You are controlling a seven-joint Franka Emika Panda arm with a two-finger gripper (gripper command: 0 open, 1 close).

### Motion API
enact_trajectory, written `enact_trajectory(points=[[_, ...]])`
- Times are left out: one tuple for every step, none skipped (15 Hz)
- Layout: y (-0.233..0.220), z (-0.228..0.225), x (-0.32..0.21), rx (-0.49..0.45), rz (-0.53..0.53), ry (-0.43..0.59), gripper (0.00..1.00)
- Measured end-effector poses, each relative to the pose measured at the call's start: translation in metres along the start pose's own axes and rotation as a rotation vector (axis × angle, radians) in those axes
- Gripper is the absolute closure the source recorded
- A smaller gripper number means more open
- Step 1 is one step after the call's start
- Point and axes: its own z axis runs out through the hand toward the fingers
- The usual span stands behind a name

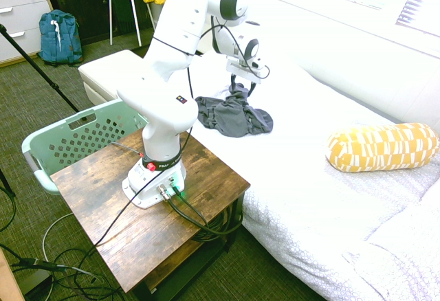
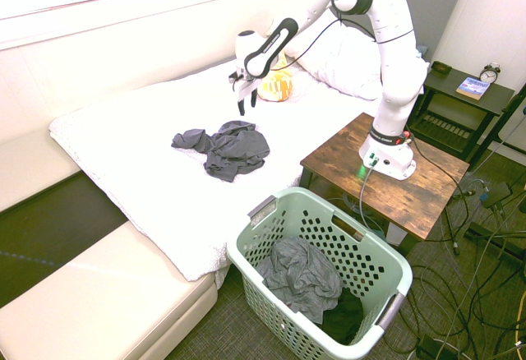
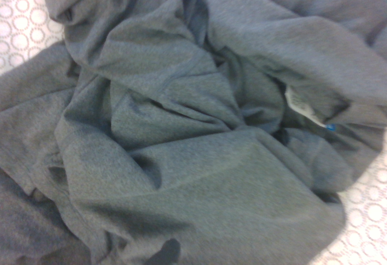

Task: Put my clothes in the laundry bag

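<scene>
Clothes [image 2: 235, 148] lie on the bed [image 2: 136, 142] below the open hand [image 2: 246, 107].

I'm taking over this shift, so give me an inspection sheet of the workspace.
Surface: bed with a white patterned cover; wooden table bears the arm's base.
Job's things: dark grey garment crumpled on the bed; green basket on the floor, grey and darker cloth inside.
Clutter: yellow-patterned bolster seen on the bed near the garment.
Gripper: open, above the garment, holding nothing.
Cables: loops on the floor beside the wooden table.
Surroundings: yellow-patterned bolster, blue backpack, clock.
</scene>
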Motion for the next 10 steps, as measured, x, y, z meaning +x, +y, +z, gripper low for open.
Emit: enact_trajectory(points=[[-0.01,0.027,0.002,-0.008,-0.014,-0.018,0.0],[-0.02,0.054,0.005,-0.007,-0.03,-0.04,0.0],[-0.027,0.08,0.006,-0.006,-0.046,-0.063,0.0],[-0.033,0.107,0.008,-0.006,-0.061,-0.081,0.0],[-0.037,0.13,0.011,-0.006,-0.078,-0.091,0.0],[-0.042,0.147,0.016,-0.006,-0.094,-0.091,0.0],[-0.05,0.156,0.021,-0.013,-0.112,-0.084,0.0],[-0.058,0.16,0.024,-0.024,-0.127,-0.077,0.0],[-0.068,0.163,0.025,-0.035,-0.14,-0.07,1.0],[-0.075,0.166,0.026,-0.042,-0.15,-0.067,1.0]])
